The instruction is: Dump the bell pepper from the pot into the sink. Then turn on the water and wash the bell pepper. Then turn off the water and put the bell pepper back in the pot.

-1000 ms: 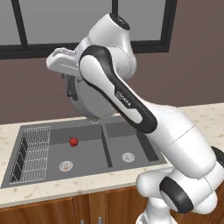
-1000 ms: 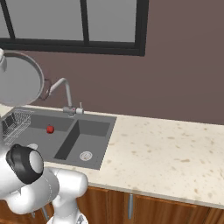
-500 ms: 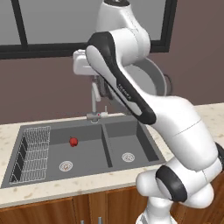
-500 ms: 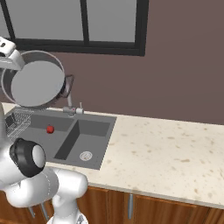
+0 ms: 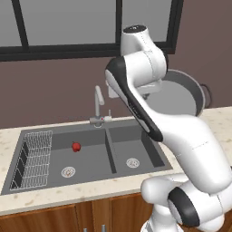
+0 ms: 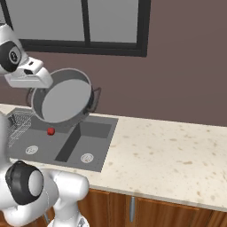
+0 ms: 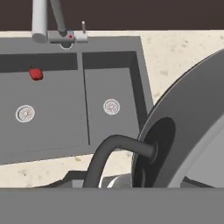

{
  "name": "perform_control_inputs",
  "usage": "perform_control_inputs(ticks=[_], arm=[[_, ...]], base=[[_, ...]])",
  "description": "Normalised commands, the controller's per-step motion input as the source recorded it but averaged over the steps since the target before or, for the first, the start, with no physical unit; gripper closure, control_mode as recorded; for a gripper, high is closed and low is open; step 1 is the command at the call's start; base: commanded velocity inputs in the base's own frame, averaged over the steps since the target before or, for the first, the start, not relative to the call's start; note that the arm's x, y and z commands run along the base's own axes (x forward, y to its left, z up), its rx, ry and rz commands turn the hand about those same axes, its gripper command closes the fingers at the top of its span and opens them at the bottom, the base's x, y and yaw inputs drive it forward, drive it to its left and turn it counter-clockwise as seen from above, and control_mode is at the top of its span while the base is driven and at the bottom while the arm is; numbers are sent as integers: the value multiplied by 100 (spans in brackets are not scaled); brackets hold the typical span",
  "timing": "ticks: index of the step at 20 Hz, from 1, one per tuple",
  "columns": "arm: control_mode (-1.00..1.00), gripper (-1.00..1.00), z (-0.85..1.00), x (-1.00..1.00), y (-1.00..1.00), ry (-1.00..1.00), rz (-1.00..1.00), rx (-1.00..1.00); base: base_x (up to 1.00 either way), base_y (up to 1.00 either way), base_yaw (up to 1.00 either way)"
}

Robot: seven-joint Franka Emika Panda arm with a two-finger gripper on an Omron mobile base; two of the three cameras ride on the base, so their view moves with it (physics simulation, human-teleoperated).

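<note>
You've swung the pot (image 6: 64, 103) right, off the sink (image 5: 136, 149), end effector (image 6: 31, 76) clamped on its handle. Bell pepper (image 5: 76, 147) sits in the left basin near the back edge, so dumping's done. Next, set the pot on the worktop (image 6: 177, 155) and go for the faucet (image 5: 98, 105).

Even, flat rendered light, no glare, faint soft shadows inside the sink (image 5: 90, 154); every view sharp, undistorted.
</note>
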Motion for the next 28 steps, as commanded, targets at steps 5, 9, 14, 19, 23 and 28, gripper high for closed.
perform_control_inputs(ticks=[5,9,14,19,23,28], arm=[[-100,100,-70,3,-98,6,-7,-2],[-100,100,-40,16,-92,12,-10,0],[-100,100,-23,51,-79,27,-6,0],[-100,100,-39,64,-58,37,0,0],[-100,100,-56,53,-49,25,0,0],[-100,100,-68,24,-60,11,0,0]], base=[[0,0,0],[0,0,0],[0,0,0],[0,0,0],[0,0,0],[0,0,0]])
